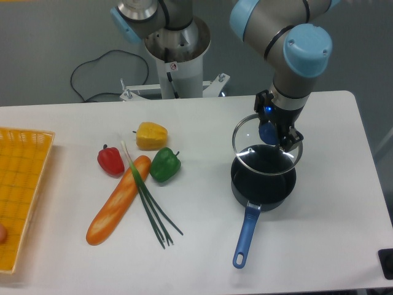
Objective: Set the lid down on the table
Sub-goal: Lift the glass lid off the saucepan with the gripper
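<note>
Camera view: pincer pinching lid by its knob, tilted above saucepan; next likely carry sideways, lower onto bare worktop.

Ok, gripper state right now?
Gripper: shut on the lid by its blue knob, the lid tilted above the saucepan.

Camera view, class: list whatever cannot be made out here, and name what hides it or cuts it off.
- Hand: fingertips hidden behind the lid's blue knob; its grip cannot be confirmed.
- Lid: whether its near edge touches the saucepan is unclear.
- Yellow basket: cut off by the left edge; contents mostly unseen.
- Dark object: cut off at the right edge.
</note>
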Tool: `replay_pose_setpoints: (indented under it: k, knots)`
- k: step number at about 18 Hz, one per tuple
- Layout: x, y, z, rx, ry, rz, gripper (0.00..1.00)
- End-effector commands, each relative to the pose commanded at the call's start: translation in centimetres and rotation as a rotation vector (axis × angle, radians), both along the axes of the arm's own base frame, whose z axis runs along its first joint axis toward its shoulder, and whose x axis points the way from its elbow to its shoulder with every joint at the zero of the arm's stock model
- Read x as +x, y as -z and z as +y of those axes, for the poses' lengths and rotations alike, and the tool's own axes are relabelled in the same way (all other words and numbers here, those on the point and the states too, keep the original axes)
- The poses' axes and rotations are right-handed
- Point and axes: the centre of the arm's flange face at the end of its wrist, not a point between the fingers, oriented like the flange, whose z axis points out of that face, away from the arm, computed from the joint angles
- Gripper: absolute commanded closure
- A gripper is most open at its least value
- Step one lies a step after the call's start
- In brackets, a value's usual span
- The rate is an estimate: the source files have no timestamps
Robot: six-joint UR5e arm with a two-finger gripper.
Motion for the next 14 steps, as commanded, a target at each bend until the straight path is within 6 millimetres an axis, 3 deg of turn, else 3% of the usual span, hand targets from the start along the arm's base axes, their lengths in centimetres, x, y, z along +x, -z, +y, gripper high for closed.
replay_pose_setpoints:
  k: [14]
  knots:
    - [-0.44, -0.07, -0.56, -0.005, -0.009, 0.004, 0.39]
